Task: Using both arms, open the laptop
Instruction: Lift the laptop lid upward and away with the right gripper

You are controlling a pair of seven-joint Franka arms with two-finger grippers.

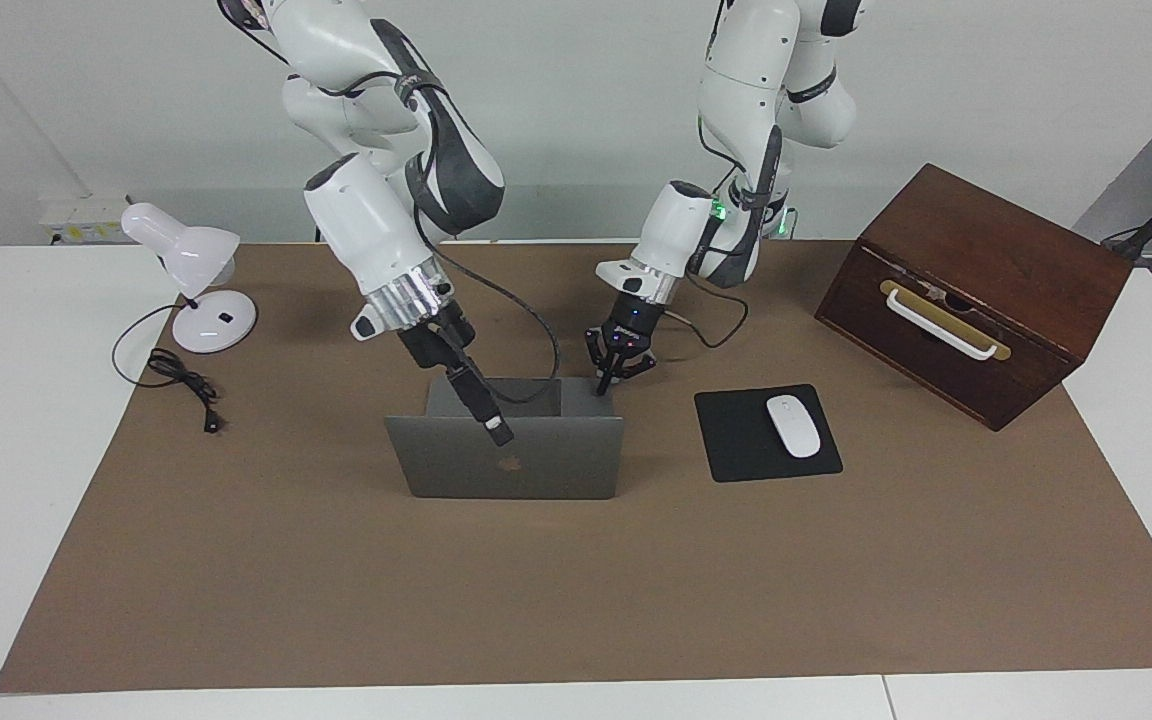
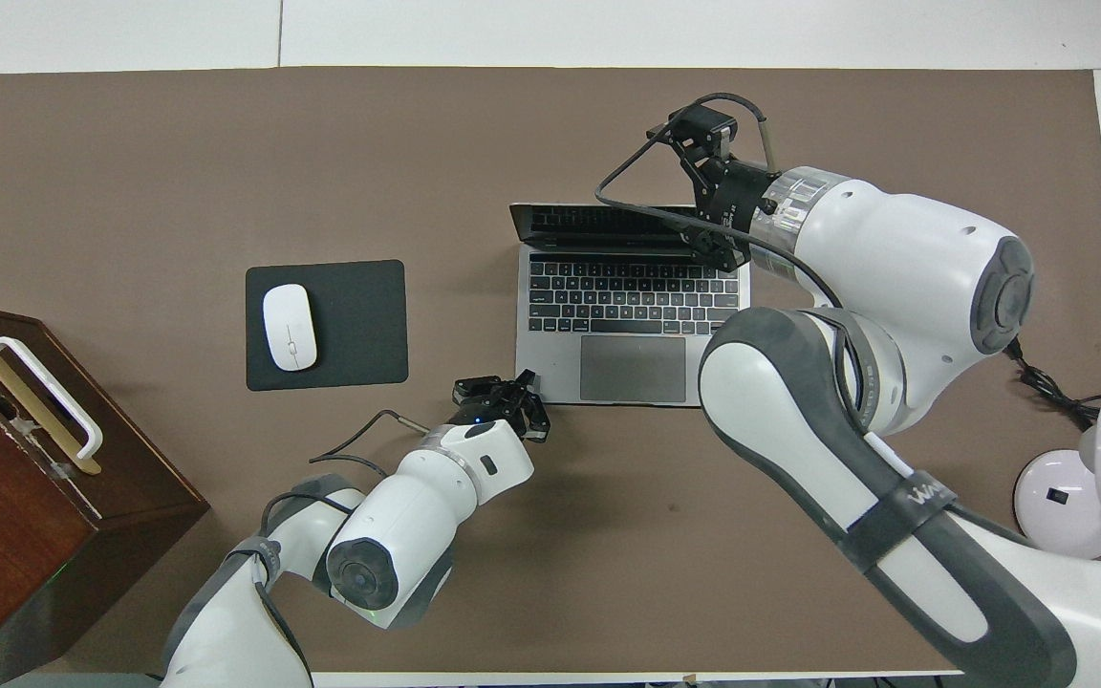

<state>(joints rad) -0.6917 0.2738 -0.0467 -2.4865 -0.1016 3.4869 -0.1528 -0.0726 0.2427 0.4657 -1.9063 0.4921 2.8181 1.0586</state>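
The laptop (image 1: 514,460) stands open at mid-table, lid upright. The right gripper (image 1: 499,432) is at the lid's top edge; its jaws are open. The left gripper (image 1: 612,372), jaws shut, presses the base corner nearest the robots, beside the mouse pad (image 2: 326,325).

- The laptop's (image 1: 506,455) keyboard is hidden behind its raised lid in the facing view.
- The right pincer (image 1: 498,432) covers part of the lid's top edge; its open fingers do not grip that edge.
- In the overhead view the right arm (image 2: 856,287) hides one corner of the laptop base.
- The wooden box (image 2: 25,449) is cut off by the overhead view's edge.
- The lamp (image 2: 1100,478) is cut off there too.
- Both arms' bases lie outside both views.
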